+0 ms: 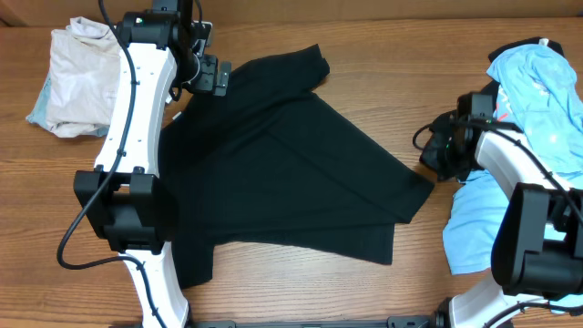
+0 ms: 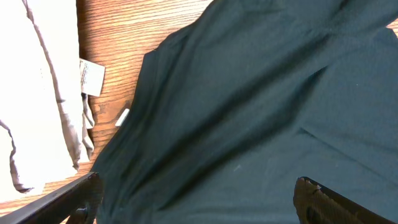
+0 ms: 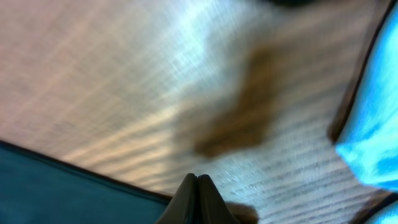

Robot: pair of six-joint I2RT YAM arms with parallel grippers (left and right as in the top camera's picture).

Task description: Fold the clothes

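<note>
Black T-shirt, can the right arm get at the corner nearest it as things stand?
Probably yes. The right gripper is just beside the black T-shirt's right corner, only bare table between them. Its fingers are shut and would need opening first.

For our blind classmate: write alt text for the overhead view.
A black T-shirt lies partly folded on a wooden table between two robot arms, the left gripper over its far edge. A cream garment lies left, light blue shirts right.

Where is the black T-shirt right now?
In the overhead view the black T-shirt lies spread across the middle of the wooden table, between the cream garment at the far left and the light blue shirts at the right edge.
</note>
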